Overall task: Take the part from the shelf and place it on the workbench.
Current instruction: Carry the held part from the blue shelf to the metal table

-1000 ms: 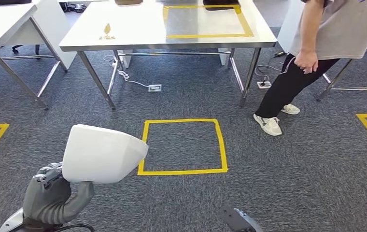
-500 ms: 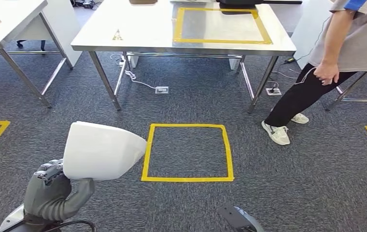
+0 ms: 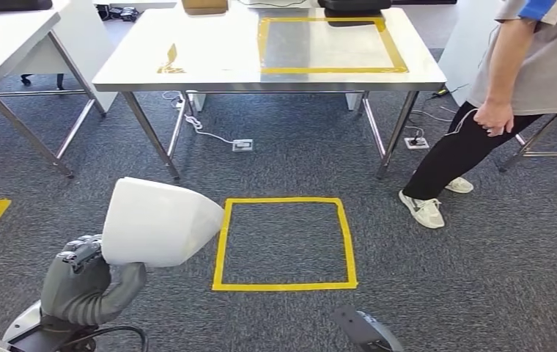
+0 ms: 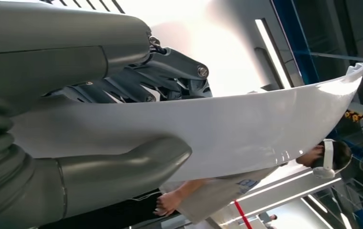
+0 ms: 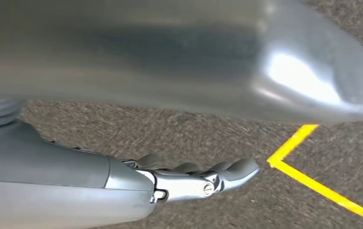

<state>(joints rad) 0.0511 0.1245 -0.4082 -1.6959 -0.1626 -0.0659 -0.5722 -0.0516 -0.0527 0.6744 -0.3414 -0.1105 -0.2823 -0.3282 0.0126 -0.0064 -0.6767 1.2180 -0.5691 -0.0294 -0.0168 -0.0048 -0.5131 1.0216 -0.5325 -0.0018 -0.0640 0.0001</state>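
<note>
A large white curved shell part (image 3: 160,224) sits low on the left of the head view, over the grey carpet. My left hand (image 3: 85,282) grips its near edge from below. In the left wrist view the thumb (image 4: 122,167) presses under the white part (image 4: 218,129) and the darker fingers lie on its other face. Ahead stands the steel workbench (image 3: 209,51), with a yellow tape rectangle (image 3: 332,70) marked on its top. My right hand (image 5: 189,179) hangs over the carpet with its fingers stretched out and nothing in them.
A person (image 3: 525,66) leans at the workbench's right end, feet on the carpet near its right leg. A second table (image 3: 4,37) stands at the left. A yellow tape square (image 3: 284,284) marks the floor before the workbench. A socket and cable (image 3: 242,144) lie under it.
The whole view has shifted: the workbench and floor square sit lower in the picture, so the camera has moved. The white part stays in my left hand.
</note>
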